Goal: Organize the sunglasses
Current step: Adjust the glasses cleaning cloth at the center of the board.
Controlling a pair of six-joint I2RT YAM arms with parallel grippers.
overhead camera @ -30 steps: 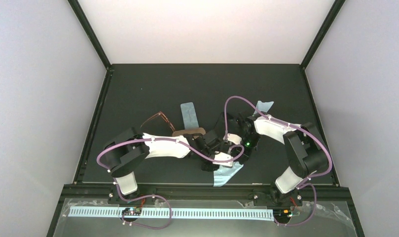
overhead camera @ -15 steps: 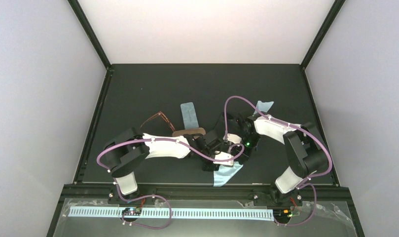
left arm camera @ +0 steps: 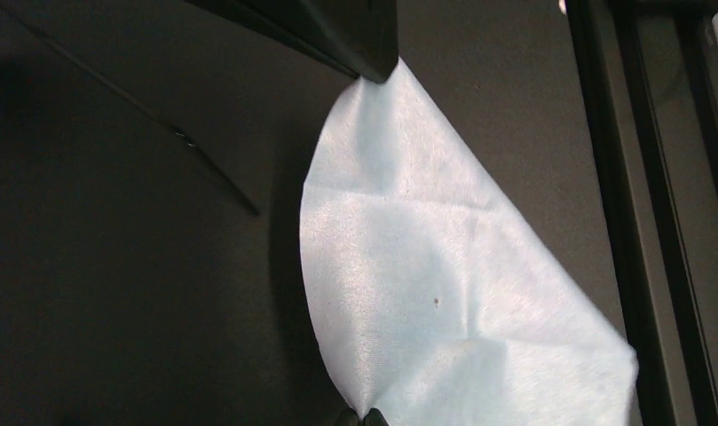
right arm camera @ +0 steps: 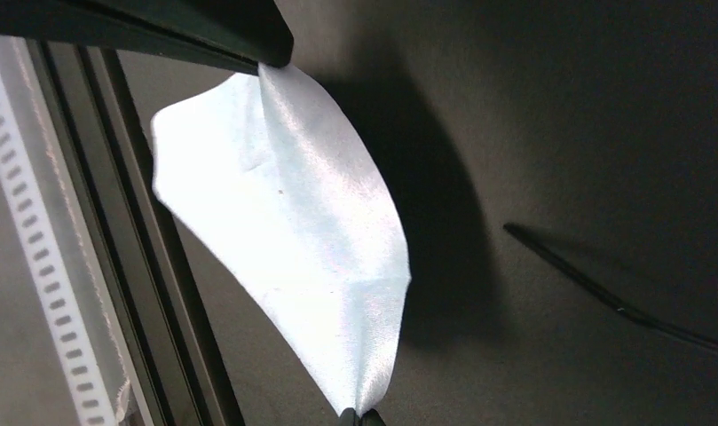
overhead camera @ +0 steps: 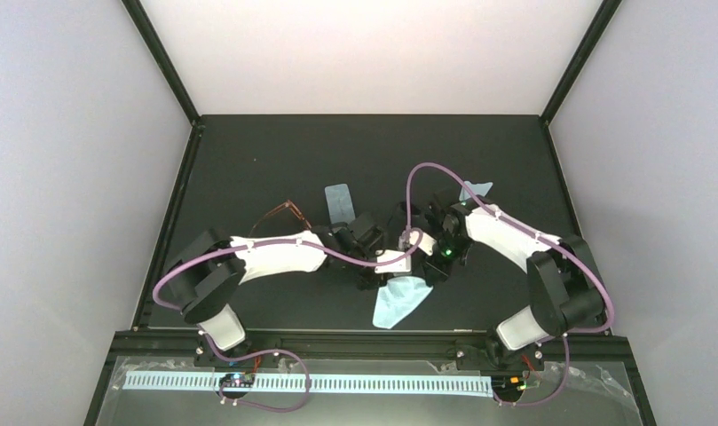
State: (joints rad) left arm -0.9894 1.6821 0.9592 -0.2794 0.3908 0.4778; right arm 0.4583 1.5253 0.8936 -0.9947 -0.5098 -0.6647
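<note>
Both grippers pinch opposite corners of one light blue cloth [overhead camera: 399, 302], which is lifted and stretched between them. My left gripper [left arm camera: 366, 417] is shut on one corner and my right gripper [right arm camera: 359, 414] on the other. In the top view the left gripper [overhead camera: 379, 269] and right gripper [overhead camera: 432, 269] are close together at mid-table. The reddish-brown sunglasses [overhead camera: 280, 213] lie on the mat behind the left arm, apart from both grippers. Of the black sunglasses only a thin dark arm [left arm camera: 200, 155] shows on the mat; it also shows in the right wrist view [right arm camera: 603, 297].
A blue-grey oblong case [overhead camera: 340, 202] lies behind the grippers. A second light blue cloth [overhead camera: 475, 189] lies at the back right. The table's black front rail [overhead camera: 364, 342] runs just below the hanging cloth. The tan case is hidden under the left arm.
Both grippers have moved away from the front edge and lifted the cloth, which now hangs spread out. The left arm now covers the tan case.
</note>
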